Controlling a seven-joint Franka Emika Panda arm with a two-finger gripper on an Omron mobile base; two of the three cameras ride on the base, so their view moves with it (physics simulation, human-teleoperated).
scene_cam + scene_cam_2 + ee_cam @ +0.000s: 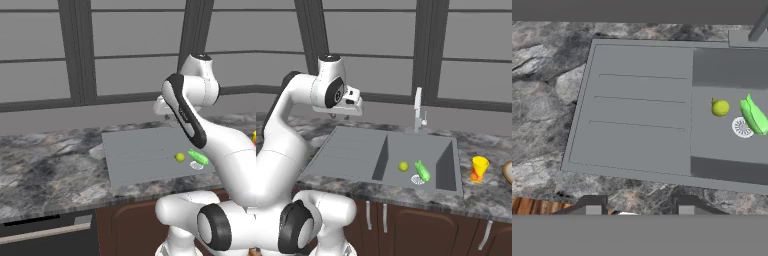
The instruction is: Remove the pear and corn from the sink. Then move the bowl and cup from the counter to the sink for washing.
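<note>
Gripper (pixel 639 207) hung high over the sink's (pixel 632 150) drainboard, fingers (pixel 592 206) spread with nothing between them. Pear (pixel 720 107) and corn (pixel 754 117) both lay in the basin, close together by the drain (pixel 742 127), corn touching its edge. Right base view added the faucet (pixel 417 110), the yellow cup (pixel 479 169) standing on the counter (pixel 491 192) right of the sink, and the bowl's (pixel 508 172) rim at the frame edge. Left base view had the arm (pixel 200 130) covering that side.
</note>
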